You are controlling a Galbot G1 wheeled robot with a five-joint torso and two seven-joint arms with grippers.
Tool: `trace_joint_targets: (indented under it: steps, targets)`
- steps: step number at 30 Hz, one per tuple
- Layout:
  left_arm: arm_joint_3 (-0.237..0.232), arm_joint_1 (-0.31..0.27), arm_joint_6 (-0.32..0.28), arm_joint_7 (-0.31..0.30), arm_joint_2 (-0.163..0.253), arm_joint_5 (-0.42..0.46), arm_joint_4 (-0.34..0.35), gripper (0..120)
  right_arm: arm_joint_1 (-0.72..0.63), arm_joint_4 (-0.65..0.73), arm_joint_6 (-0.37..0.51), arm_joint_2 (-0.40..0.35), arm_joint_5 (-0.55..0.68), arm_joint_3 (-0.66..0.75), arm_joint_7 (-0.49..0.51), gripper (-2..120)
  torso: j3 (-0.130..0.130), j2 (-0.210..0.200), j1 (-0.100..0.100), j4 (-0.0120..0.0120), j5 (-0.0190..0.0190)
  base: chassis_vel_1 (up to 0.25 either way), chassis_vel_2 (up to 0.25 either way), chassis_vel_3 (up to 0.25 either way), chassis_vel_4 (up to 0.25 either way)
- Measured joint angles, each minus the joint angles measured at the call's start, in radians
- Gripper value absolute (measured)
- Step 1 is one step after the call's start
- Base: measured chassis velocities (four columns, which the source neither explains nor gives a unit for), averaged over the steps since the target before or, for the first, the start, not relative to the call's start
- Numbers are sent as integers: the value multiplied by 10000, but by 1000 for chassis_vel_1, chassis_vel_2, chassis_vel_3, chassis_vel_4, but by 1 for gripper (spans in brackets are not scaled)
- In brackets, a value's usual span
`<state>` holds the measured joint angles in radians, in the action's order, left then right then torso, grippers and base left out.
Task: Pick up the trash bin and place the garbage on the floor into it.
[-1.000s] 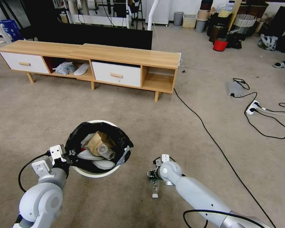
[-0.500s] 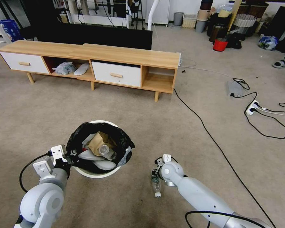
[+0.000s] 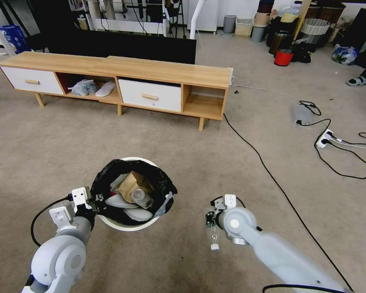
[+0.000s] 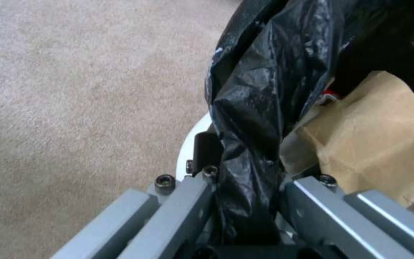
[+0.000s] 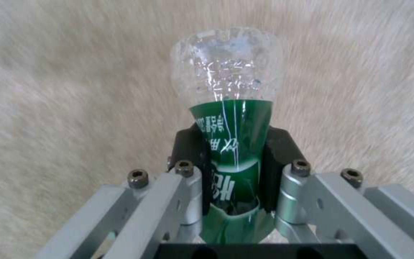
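Right gripper (image 3: 210,219) clamps a green-labelled clear bottle (image 3: 212,235); left gripper (image 3: 94,202) grips the trash bin (image 3: 128,223) at its rim.

Low in the head view, right of centre, the right gripper's dark pads (image 5: 188,151) squeeze the bottle across its green label, and the bottle hangs close above the floor (image 3: 171,260) with its pale cap end toward the bottom edge. At lower left, the left gripper's fingers are closed on the bin's rim and the black garbage bag (image 3: 158,179) folded over it. Inside the bin lie a tan paper bag (image 3: 131,186), a clear bottle (image 3: 140,197) and white items. Farther up, a black cable (image 3: 272,179) crosses the carpet on the right. Across the upper frame stands a long wooden cabinet (image 3: 122,69), and a red bucket (image 3: 283,57) sits at upper right.
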<state>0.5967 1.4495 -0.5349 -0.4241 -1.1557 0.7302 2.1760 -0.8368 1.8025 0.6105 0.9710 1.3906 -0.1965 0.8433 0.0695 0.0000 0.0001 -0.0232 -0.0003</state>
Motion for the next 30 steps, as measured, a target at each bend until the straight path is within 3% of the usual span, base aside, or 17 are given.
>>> trace_joint_targets:
  steps: [8,16,22,30]
  targets:
    - [-202,2,-213,-132,243,397,-5,0,-438,1567,-456,-757,-803,1106,-397,17,0,0,-1,2,1,0,0,0,0]
    - [-974,-378,-552,-244,843,835,-51,0,-993,3365,-1615,-2168,-3661,2401,-2473,17,1,0,-1,3,1,0,0,0,0]
    - [-1386,-687,-758,-362,1039,1262,-127,0,-1218,4167,-2021,-2582,-4527,2854,-3069,17,1,0,-1,3,4,0,0,0,0]
    - [-1575,-904,-953,-587,1212,1832,-129,0,-1297,4667,-2587,-3014,-5642,3262,-4111,17,1,1,-1,1,3,0,0,0,0]
